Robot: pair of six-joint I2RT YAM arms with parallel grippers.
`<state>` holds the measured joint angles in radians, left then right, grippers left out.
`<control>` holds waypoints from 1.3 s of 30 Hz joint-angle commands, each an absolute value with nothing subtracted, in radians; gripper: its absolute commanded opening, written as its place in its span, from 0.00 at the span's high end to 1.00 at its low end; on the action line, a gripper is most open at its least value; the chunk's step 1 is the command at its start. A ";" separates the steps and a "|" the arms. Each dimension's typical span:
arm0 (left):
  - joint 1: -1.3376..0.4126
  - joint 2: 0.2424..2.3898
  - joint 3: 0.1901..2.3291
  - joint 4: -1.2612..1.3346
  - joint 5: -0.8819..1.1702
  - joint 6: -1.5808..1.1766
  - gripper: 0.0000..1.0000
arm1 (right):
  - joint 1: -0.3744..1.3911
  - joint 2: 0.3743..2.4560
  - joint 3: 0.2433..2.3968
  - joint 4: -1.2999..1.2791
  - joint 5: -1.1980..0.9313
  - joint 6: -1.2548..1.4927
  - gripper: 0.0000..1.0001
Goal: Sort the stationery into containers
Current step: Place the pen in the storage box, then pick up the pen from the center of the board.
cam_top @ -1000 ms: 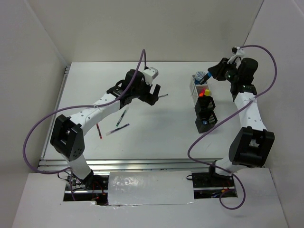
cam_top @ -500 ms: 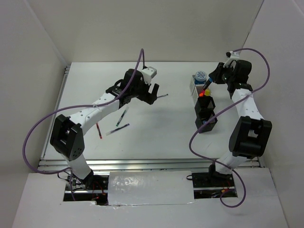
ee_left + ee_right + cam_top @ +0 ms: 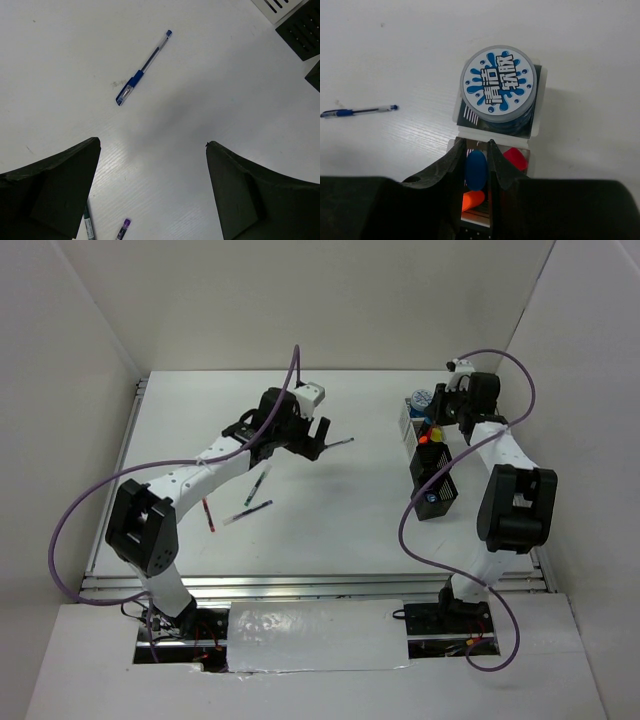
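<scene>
Blue is the cap pinched between the right gripper fingers: they stand narrow, closed on a blue-capped highlighter that sits upright in the gap, its cap just behind the tips. Beside the fingers, an orange cap and a pink cap poke up from the bin below. Straight ahead of the fingertips the blue-white tub of cleaning gel lies flat on top of the white bin, near the tips but not touching them.

Over on the open table the left gripper hangs with its fingers spread wide and nothing between them. A blue pen lies slantwise ahead of the tips, well apart from both (closer to the line of the finger on the left of that view). Two more pen ends, one green and one purple, show just beside that same finger.
</scene>
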<state>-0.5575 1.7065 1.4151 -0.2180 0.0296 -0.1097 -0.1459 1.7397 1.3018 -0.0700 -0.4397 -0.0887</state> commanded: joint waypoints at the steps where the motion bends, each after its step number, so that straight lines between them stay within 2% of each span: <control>1: -0.545 1.720 1.422 -0.184 0.023 -0.106 0.01 | -0.123 1.763 1.356 -0.069 -0.388 -0.156 0.96; 2: -0.543 1.732 1.425 -0.186 0.021 -0.104 0.01 | -0.120 1.766 1.351 -0.072 -0.384 -0.167 0.93; 3: -0.542 1.738 1.430 -0.187 0.021 -0.104 0.01 | -0.111 1.766 1.347 -0.072 -0.379 -0.185 0.86; 7: -0.528 1.778 1.469 -0.190 0.029 -0.100 0.01 | -0.107 1.766 1.338 -0.096 -0.387 -0.195 0.66; 11: -0.528 1.877 1.566 -0.245 0.061 -0.040 0.11 | -0.120 1.724 1.336 -0.121 -0.426 -0.181 0.51; 12: -0.528 1.903 1.628 -0.265 0.069 -0.017 0.18 | -0.120 1.711 1.324 -0.117 -0.433 -0.176 0.51; 15: -0.529 2.014 1.757 -0.340 0.078 0.047 0.28 | -0.124 1.651 1.310 -0.124 -0.466 -0.175 0.50; 21: -0.531 2.198 1.929 -0.393 0.101 0.126 0.39 | -0.141 1.522 1.249 -0.114 -0.541 -0.152 0.51; 31: -0.517 2.350 2.002 -0.373 0.158 0.101 0.41 | -0.207 1.321 1.164 -0.143 -0.621 -0.130 0.51; 39: -0.512 2.447 2.062 -0.361 0.133 0.072 0.40 | -0.233 1.296 1.147 -0.204 -0.646 -0.176 0.51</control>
